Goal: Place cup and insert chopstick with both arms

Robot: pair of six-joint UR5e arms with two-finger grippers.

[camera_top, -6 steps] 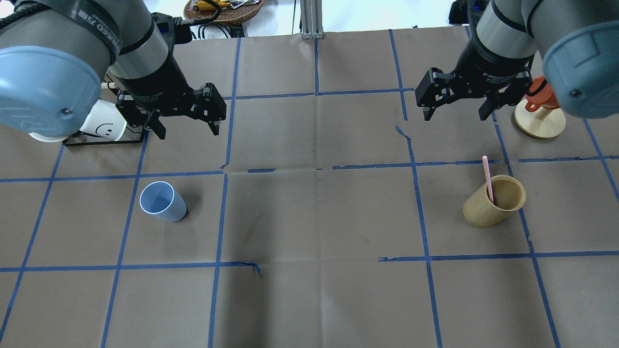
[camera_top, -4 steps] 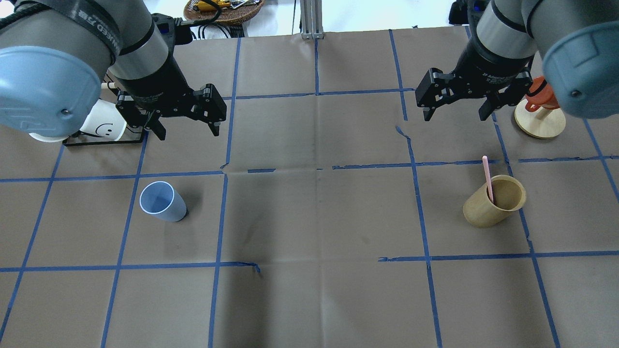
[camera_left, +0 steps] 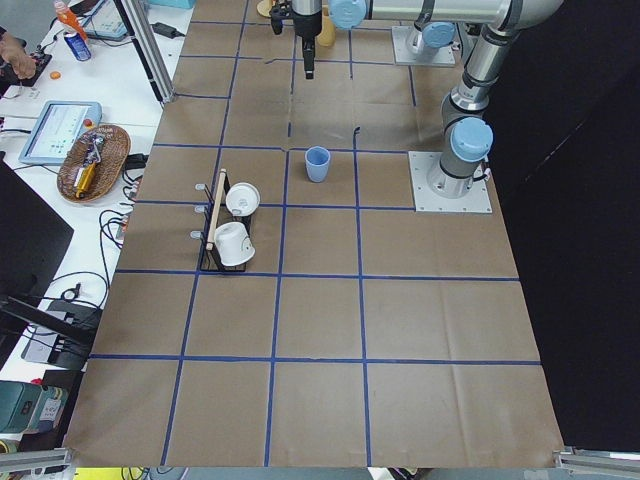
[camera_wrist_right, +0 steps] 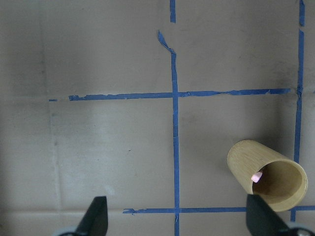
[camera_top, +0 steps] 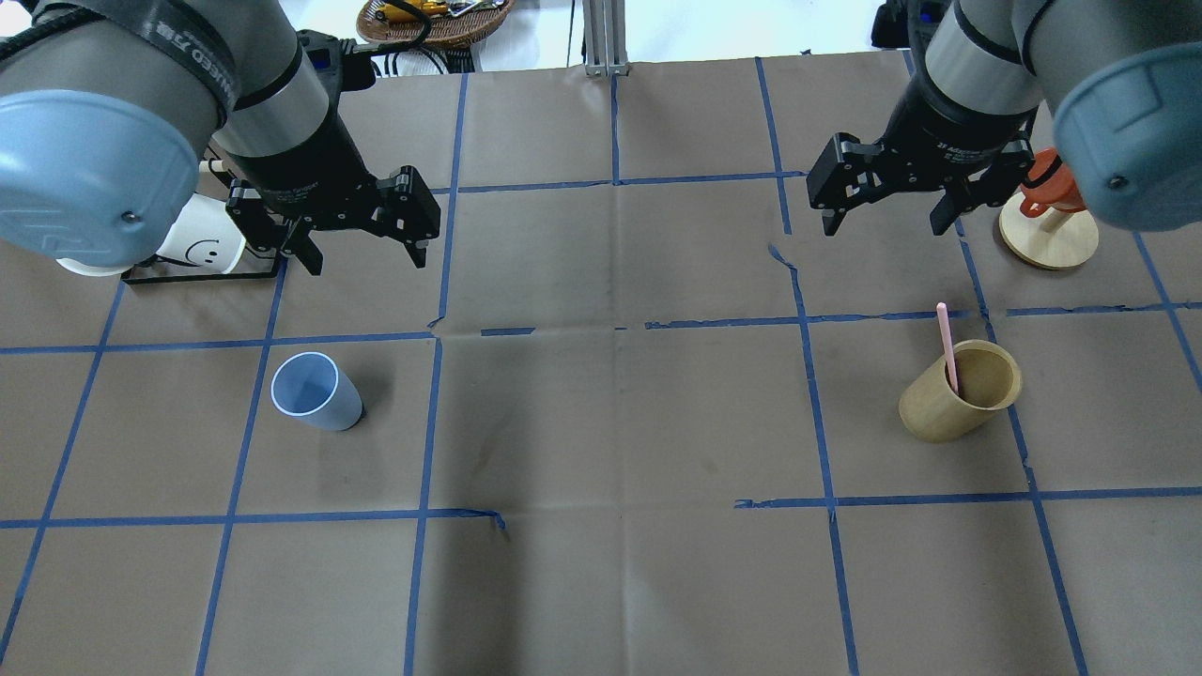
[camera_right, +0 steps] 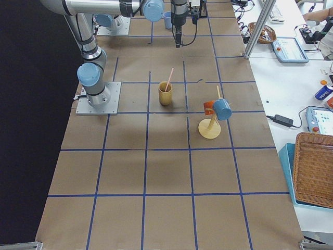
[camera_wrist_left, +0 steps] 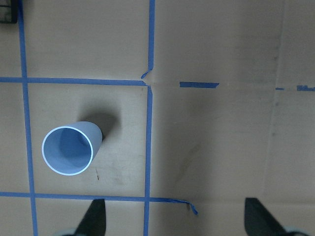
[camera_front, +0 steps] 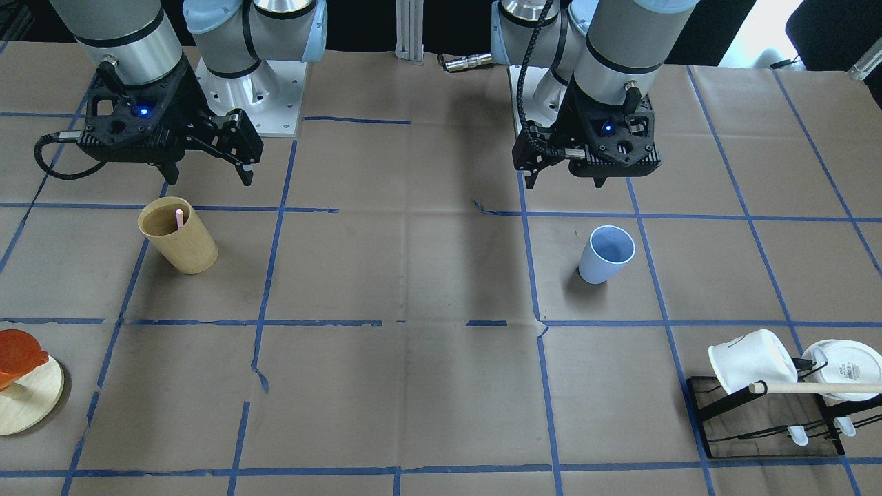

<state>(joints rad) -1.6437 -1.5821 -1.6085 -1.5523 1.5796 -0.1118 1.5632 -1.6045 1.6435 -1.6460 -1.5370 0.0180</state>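
The light blue cup (camera_top: 315, 391) stands upright and empty on the left side of the table; it also shows in the front view (camera_front: 606, 253) and in the left wrist view (camera_wrist_left: 69, 150). The pale pink chopstick (camera_top: 947, 345) stands tilted inside the tan wooden holder (camera_top: 958, 392) on the right side, and its tip shows in the right wrist view (camera_wrist_right: 256, 177). My left gripper (camera_top: 364, 255) is open and empty, above and beyond the cup. My right gripper (camera_top: 883, 225) is open and empty, above and beyond the holder.
A black rack with white mugs (camera_top: 197, 244) sits behind the left gripper. A round wooden stand with an orange cup (camera_top: 1047, 230) sits beside the right gripper. Blue tape lines grid the brown table cover (camera_top: 610, 422).
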